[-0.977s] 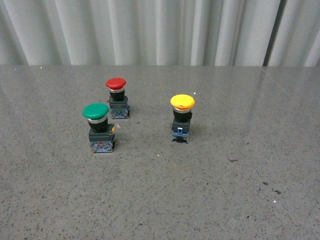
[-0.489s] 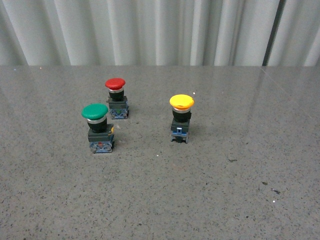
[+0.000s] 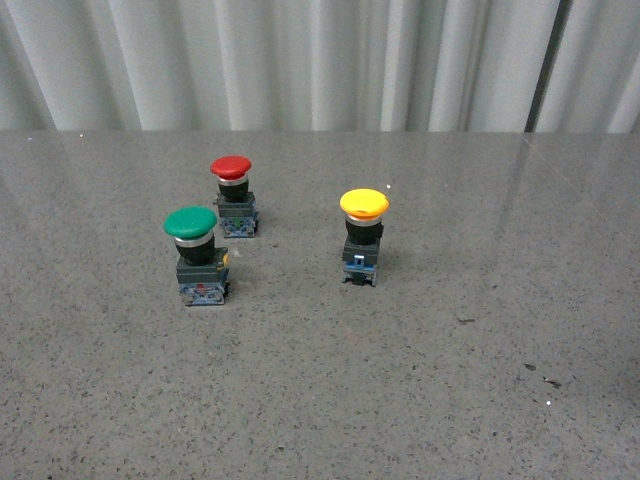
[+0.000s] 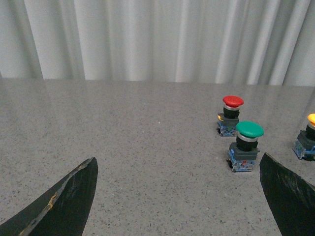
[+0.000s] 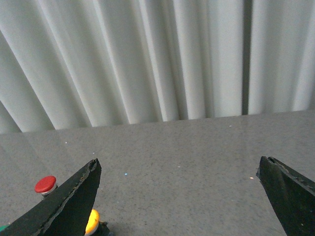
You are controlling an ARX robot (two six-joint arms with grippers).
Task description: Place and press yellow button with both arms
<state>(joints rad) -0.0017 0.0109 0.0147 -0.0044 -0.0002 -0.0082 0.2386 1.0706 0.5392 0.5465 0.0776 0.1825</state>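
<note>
The yellow button [image 3: 364, 204] stands upright on the grey table, right of centre in the front view, on a dark block base. It shows cut off at the edge of the left wrist view [image 4: 311, 119] and partly behind a finger in the right wrist view [image 5: 92, 221]. Neither arm shows in the front view. My left gripper [image 4: 178, 167] is open and empty, its fingers [image 4: 74, 191] wide apart above bare table. My right gripper [image 5: 178, 167] is open and empty, raised above the table.
A green-capped button [image 3: 191, 222] stands left of the yellow one, and a red-capped button [image 3: 231, 167] stands behind the green one. Both show in the left wrist view, green [image 4: 249, 130] and red [image 4: 233, 101]. A pale pleated curtain [image 3: 300, 60] backs the table.
</note>
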